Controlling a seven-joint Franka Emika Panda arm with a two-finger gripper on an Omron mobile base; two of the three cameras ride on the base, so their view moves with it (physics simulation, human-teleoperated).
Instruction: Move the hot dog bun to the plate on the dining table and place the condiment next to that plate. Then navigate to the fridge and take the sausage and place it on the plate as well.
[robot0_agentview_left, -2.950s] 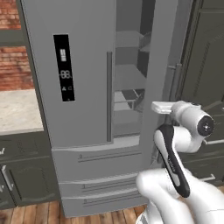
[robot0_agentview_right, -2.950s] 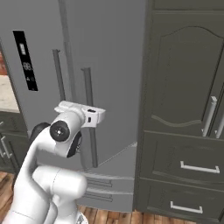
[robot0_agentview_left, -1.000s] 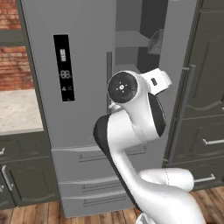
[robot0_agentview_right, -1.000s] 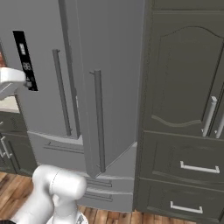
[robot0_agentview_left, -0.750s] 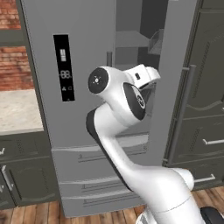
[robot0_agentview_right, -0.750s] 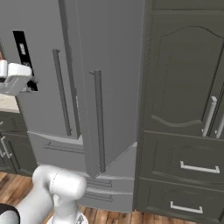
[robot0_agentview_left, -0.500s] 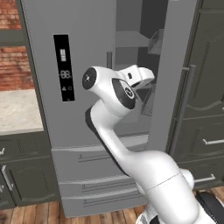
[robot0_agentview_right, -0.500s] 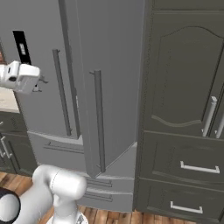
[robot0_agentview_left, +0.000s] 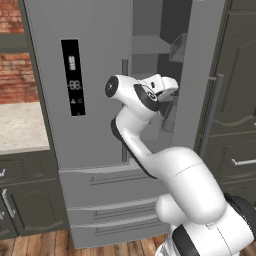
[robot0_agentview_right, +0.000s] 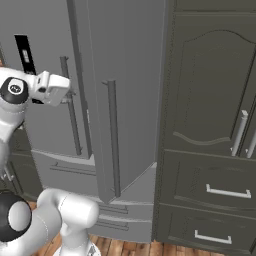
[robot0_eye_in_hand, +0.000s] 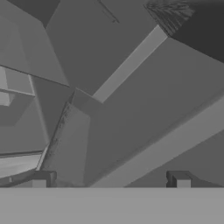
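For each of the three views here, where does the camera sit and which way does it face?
Left base view: behind the arm to its left, facing the fridge with its right door ajar; the arm and gripper show.
Right base view: behind-right, facing that door's outside and a dark cabinet; arm at left.
Hand view: on the hand, looking into grey fridge shelves; open fingertips show.
Both base views share the fridge.

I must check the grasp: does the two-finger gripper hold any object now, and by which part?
Nothing is held. The gripper is open, with no object between its fingertips, pointing into the grey steel fridge.
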